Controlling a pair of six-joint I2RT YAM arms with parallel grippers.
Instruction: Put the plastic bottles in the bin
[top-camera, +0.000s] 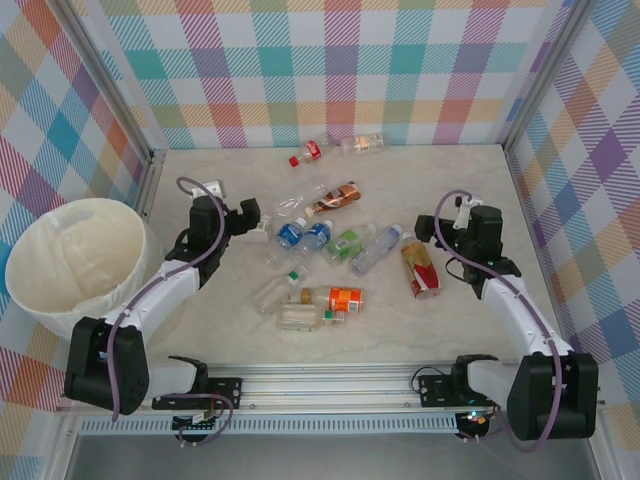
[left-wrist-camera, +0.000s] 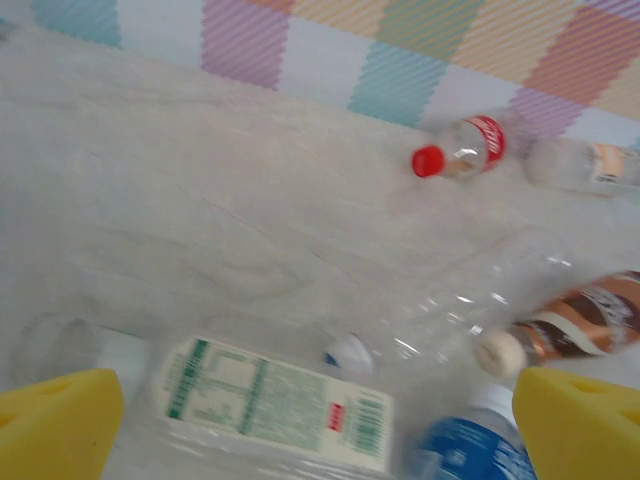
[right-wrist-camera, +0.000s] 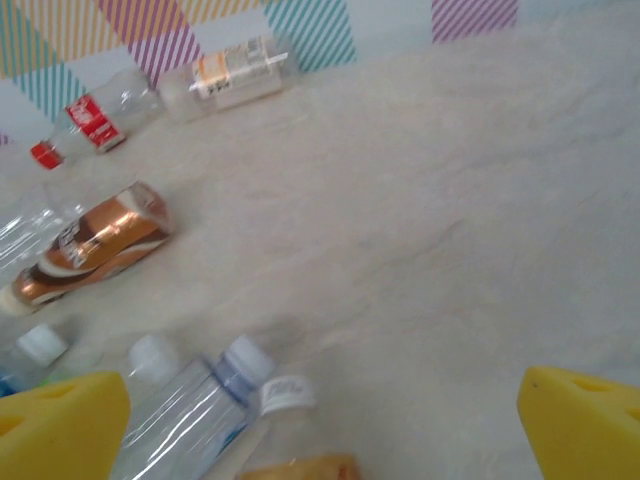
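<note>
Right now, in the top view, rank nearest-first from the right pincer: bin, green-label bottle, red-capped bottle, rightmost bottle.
1. rightmost bottle, beside the right pincer
2. green-label bottle, centre
3. red-capped bottle, back wall
4. bin, far left

Two arms, matched pair.
- Left arm (top-camera: 165, 290), right arm (top-camera: 520, 310): white link shells, black joint housings, bulky black shoulder blocks.
- Cable (top-camera: 120, 340): purple-grey, one per arm, running in loose loops from shoulder to wrist.
- Left hand (top-camera: 258, 218), right hand (top-camera: 435, 228): black bodies, each with a small pale module on top.
- Fingertips (left-wrist-camera: 55, 425): bright yellow blocky pads with rounded corners, two per hand.
</note>
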